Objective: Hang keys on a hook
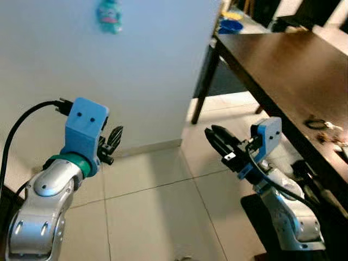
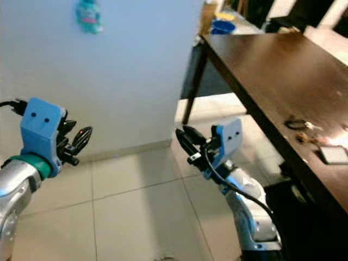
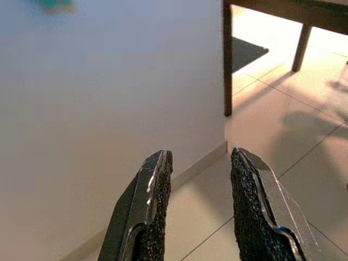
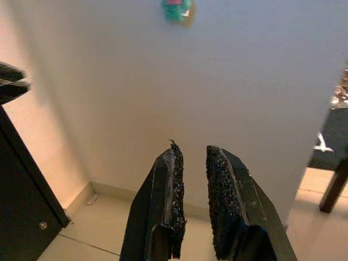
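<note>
Both pincers hang empty over the pale tiled floor (image 1: pixel 152 206): the left gripper (image 1: pixel 113 142) moderately parted, the right gripper (image 1: pixel 218 140) narrowly parted, touching nothing. The dark ring of keys (image 1: pixel 322 126) lies near the front edge of the dark brown wooden table (image 1: pixel 277 54) on the right. The teal hook (image 1: pixel 110 15) sits high on the far white wall (image 1: pixel 147 70), with bare wall and floor between.

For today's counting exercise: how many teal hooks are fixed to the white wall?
1. The small teal hook sits high on the white wall, above the left gripper. Others could lie beyond the edges of the views.
</note>
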You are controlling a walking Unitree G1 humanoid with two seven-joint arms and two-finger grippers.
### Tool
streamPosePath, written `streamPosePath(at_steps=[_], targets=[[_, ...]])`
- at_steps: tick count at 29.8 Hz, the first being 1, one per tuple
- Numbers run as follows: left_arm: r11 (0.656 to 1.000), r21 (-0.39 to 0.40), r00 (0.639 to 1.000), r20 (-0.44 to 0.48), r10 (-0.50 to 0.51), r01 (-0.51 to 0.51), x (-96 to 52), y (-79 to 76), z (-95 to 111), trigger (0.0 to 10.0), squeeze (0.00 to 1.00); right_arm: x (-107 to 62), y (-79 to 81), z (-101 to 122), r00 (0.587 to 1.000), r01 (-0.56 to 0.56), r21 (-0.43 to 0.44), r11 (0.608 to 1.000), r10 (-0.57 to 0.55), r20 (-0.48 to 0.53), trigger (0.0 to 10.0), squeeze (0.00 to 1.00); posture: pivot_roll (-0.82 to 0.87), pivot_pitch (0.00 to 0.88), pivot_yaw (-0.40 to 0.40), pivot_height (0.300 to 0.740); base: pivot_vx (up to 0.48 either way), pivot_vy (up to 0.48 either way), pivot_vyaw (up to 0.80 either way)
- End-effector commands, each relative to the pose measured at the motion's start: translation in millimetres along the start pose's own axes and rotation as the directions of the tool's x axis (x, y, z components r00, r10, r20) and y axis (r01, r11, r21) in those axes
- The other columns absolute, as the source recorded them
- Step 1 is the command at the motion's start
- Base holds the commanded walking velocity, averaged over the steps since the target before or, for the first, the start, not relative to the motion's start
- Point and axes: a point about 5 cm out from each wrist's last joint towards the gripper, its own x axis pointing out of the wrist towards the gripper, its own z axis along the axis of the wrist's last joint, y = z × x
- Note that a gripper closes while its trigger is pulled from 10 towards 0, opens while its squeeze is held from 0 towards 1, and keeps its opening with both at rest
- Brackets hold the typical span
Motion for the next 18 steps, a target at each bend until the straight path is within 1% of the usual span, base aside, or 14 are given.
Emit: streamPosePath(at_steps=[1,18], targets=[[1.000,-0.004,1.000,-0.003,-0.008,0.008,0.3,-1.6,-1.5,10.0,0.00,-0.7,-1.1,-0.9,1.000,0.007,0.004,1.000,-0.007,-0.008,10.0,0.00,0.08,0.000,0.038,0.740,0.000,0.000,-0.80],[1.000,-0.019,1.000,0.012,-0.003,0.003,1.2,-0.7,-0.3,10.0,0.00,0.8,0.3,-1.4,1.000,0.003,0.011,1.000,-0.003,-0.012,10.0,0.00,0.08,0.000,0.040,0.740,0.000,0.000,-0.80]])
